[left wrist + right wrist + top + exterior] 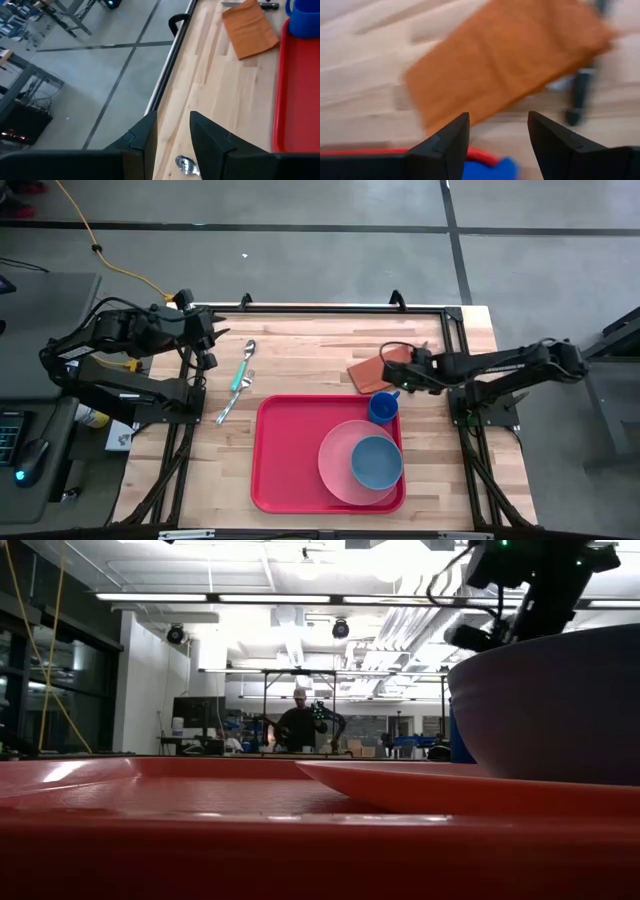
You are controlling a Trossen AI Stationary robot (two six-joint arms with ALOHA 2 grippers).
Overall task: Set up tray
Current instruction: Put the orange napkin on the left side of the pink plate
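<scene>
Tray just beside open right pincer.

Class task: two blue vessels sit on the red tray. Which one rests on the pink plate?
The blue bowl: wide and paler, it sits on the pink plate. The darker blue cup stands directly on the tray, at its far edge, beside the napkin.

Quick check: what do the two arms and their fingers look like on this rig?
Both arms are dark, near-black jointed links with black cables looped along them. The left gripper has two matte black, angular, wedge-shaped fingers. The right gripper has the same black faceted fingers. White markings visible on the left arm.
</scene>
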